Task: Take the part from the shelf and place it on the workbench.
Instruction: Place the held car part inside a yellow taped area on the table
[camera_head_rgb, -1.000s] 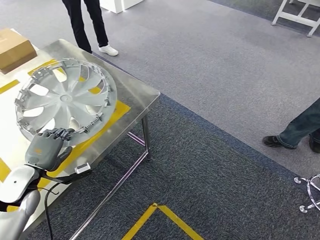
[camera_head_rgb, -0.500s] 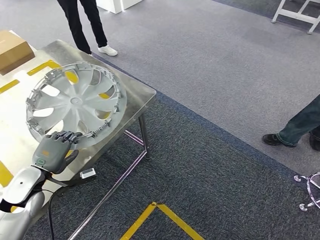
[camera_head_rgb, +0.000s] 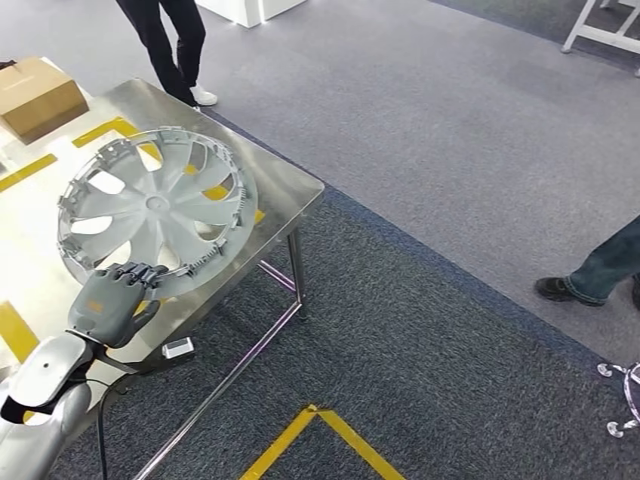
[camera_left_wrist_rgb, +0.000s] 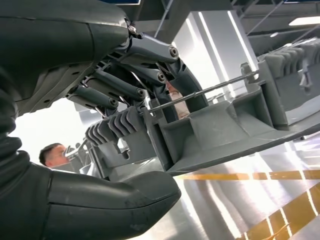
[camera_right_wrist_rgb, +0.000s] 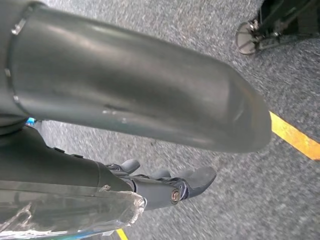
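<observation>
**Part on the counter, grasp not yet let go**

Part (camera_head_rgb: 157, 208), a grey wheel cover, lies over the steel counter (camera_head_rgb: 290, 185), close to its near corner and across the yellow tape lines. In the left wrist view its rim looks slightly raised above the counter, so whether it rests flat I cannot tell. The left robot hand (camera_head_rgb: 113, 297) grasps the rim at the near edge, dark fingers (camera_left_wrist_rgb: 124, 90) hooked over the top and the thumb beneath. The right robot hand (camera_right_wrist_rgb: 166, 187) hangs above the carpet, fingers loosely apart, carrying nothing.

Judging by this, the fetching is done and the placing is nearly so. What is left: settle the part fully, release the rim, and draw the arm away. A box (camera_head_rgb: 41, 95) sits at the far end, and two people stand nearby.
</observation>
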